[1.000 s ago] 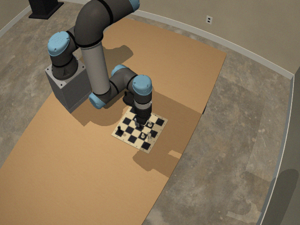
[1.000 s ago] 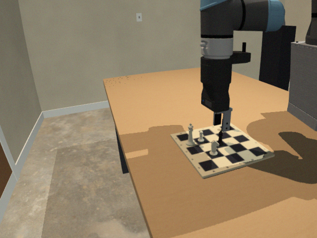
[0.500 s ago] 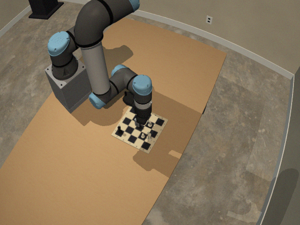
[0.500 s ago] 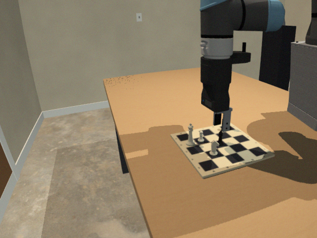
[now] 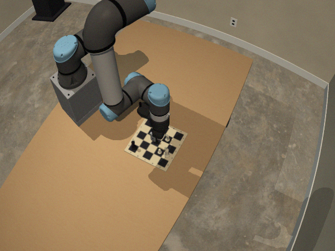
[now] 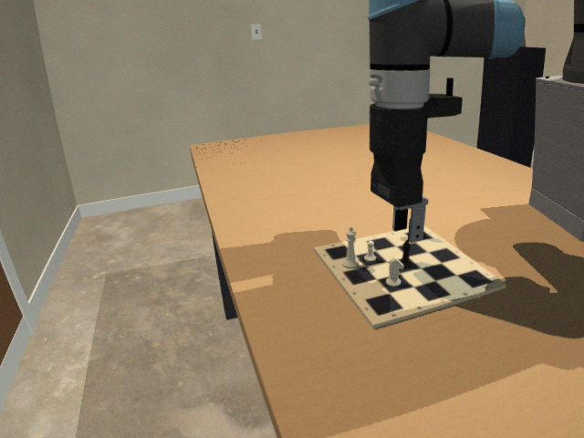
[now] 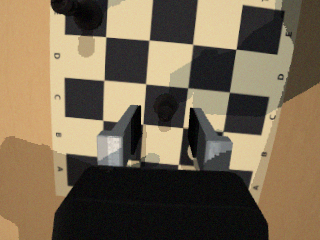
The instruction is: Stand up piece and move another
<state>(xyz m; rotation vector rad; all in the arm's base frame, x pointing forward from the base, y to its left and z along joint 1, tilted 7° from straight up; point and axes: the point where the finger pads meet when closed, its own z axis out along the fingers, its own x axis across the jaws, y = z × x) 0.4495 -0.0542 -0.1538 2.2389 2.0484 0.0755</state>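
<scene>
From the top, the tool point(image 5: 154, 138) hangs straight down over the board point(image 5: 172, 158) on the worktop point(image 5: 67, 189), with a black piece point(image 5: 133, 146) at a corner square and three white pieces point(image 5: 167, 138) nearby. In the exterior view, a black pawn point(image 6: 406, 255) stands upright just under the fingers point(image 6: 416, 220). In the wrist view, the tool is open and grips nothing, the pawn on a dark row-C square between and beyond the fingertips.
</scene>
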